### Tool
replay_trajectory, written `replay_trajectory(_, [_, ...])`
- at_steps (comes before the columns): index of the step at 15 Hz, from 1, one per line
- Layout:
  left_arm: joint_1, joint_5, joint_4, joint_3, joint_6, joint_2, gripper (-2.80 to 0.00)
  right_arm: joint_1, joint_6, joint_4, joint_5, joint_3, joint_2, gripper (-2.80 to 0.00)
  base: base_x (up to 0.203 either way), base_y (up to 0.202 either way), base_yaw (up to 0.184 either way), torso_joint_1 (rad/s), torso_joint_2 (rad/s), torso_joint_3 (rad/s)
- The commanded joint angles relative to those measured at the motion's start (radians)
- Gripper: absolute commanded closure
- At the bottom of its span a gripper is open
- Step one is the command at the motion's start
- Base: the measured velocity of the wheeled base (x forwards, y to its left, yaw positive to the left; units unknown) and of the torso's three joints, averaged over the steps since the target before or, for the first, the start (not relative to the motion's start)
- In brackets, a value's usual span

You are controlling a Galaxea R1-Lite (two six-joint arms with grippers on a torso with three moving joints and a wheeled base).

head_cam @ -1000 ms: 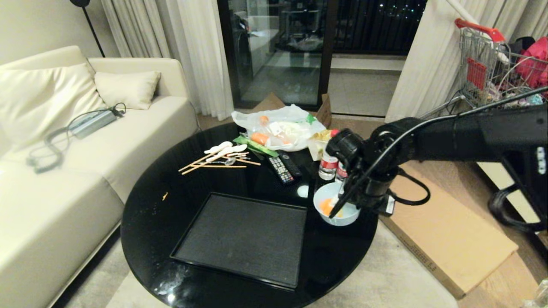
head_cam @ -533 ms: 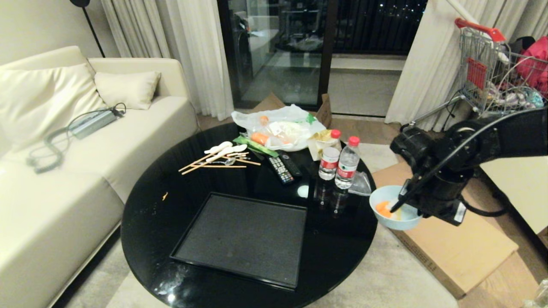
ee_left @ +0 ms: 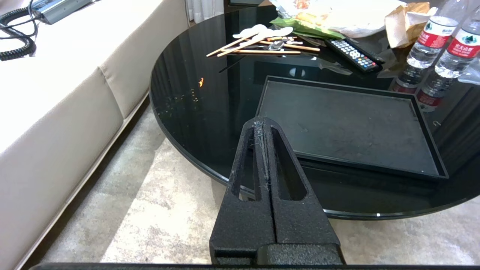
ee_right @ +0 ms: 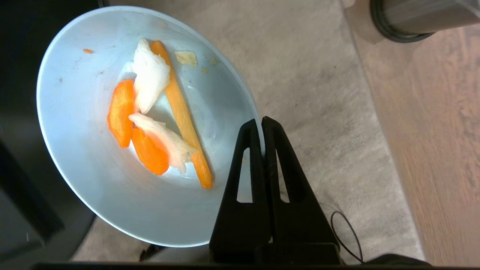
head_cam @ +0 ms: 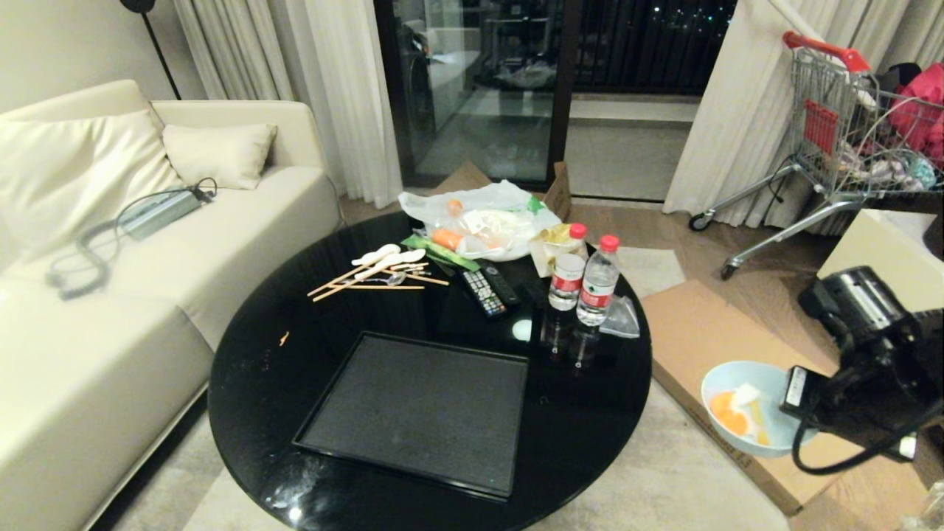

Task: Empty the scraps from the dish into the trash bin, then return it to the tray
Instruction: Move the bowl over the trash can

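Right hand (ee_right: 262, 123) clamped on dish (ee_right: 86, 157) rim, scraps (ee_right: 157, 120) inside, over floor beside table (head_cam: 251, 369).

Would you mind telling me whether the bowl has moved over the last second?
Yes. The bowl, pinched at its rim by the right gripper, has travelled from above the table edge by the water bottles out rightward, over the cardboard.

One dish (head_cam: 745, 413), one tray (head_cam: 420, 409), two water bottles (head_cam: 597, 280), two remotes (head_cam: 490, 287).
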Motion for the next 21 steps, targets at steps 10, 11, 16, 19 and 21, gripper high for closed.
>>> replay_trajectory(10, [0.0, 0.0, 0.0, 0.0, 0.0, 0.0, 0.0, -0.012, -0.056, -0.026, 0.124, 0.307, -0.331, 0.0, 0.0, 0.0, 0.0, 0.0, 0.0, 0.0])
replay_trajectory(11, [0.0, 0.0, 0.0, 0.0, 0.0, 0.0, 0.0, -0.012, -0.068, -0.026, 0.124, 0.322, -0.341, 0.0, 0.0, 0.0, 0.0, 0.0, 0.0, 0.0])
replay_trajectory(16, [0.0, 0.0, 0.0, 0.0, 0.0, 0.0, 0.0, -0.012, -0.078, -0.026, 0.125, 0.333, -0.343, 0.0, 0.0, 0.0, 0.0, 0.0, 0.0, 0.0])
replay_trajectory(19, [0.0, 0.0, 0.0, 0.0, 0.0, 0.0, 0.0, -0.01, -0.078, -0.028, 0.125, 0.331, -0.341, 0.0, 0.0, 0.0, 0.0, 0.0, 0.0, 0.0])
replay_trajectory(21, [0.0, 0.0, 0.0, 0.0, 0.0, 0.0, 0.0, -0.01, -0.078, -0.028, 0.127, 0.331, -0.336, 0.0, 0.0, 0.0, 0.0, 0.0, 0.0, 0.0])
